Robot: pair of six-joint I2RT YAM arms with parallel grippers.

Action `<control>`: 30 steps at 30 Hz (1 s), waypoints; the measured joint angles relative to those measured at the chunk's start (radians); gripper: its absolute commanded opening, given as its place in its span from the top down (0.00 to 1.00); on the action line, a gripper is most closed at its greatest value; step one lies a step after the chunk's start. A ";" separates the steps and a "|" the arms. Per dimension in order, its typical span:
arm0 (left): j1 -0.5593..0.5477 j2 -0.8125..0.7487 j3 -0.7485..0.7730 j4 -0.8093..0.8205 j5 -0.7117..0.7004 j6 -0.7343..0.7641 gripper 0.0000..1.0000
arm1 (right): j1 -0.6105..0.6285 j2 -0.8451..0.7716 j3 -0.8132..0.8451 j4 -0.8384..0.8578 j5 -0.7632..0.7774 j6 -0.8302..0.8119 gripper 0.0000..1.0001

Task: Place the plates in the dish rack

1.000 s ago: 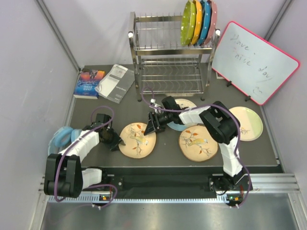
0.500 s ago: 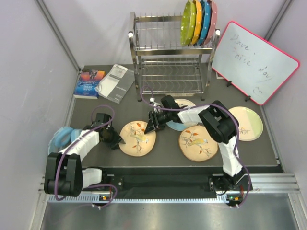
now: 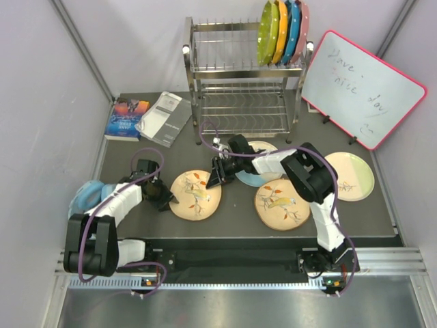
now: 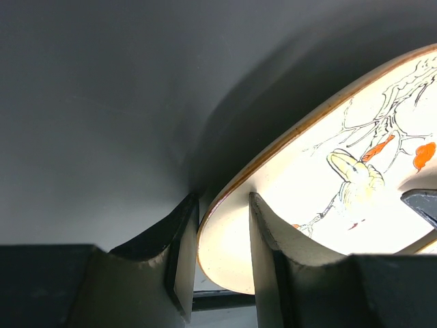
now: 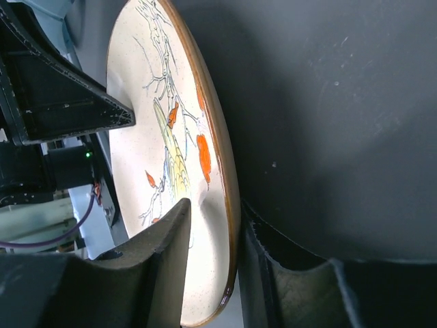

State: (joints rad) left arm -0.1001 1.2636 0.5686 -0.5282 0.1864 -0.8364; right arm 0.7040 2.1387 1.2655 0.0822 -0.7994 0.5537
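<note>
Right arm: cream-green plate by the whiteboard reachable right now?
Probably not yet: right gripper straddles the rim of the left bird plate, which the left gripper also holds. Otherwise the cream-green plate lies unobstructed.

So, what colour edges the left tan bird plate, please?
Brown; the round tan plate shows it best in right wrist view.

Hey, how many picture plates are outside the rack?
4: left bird plate left of centre, blue-rimmed plate mid-table, front bird plate nearest the edge, pale green plate far right. None seem hidden.
</note>
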 measured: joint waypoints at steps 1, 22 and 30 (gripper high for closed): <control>-0.001 0.000 0.000 0.001 0.000 0.002 0.65 | 0.000 0.000 0.000 0.002 0.001 0.002 0.69; -0.037 -0.024 0.002 0.030 -0.012 0.085 0.28 | -0.012 0.033 0.000 0.138 0.002 0.035 1.00; -0.055 -0.131 0.123 0.049 -0.018 0.393 0.12 | 0.030 -0.262 0.001 -0.334 0.105 -0.390 1.00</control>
State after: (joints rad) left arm -0.1551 1.1324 0.6914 -0.4789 0.1684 -0.4438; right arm 0.7338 1.8763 1.2667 -0.2516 -0.6945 0.1635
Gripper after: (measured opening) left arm 0.859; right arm 0.099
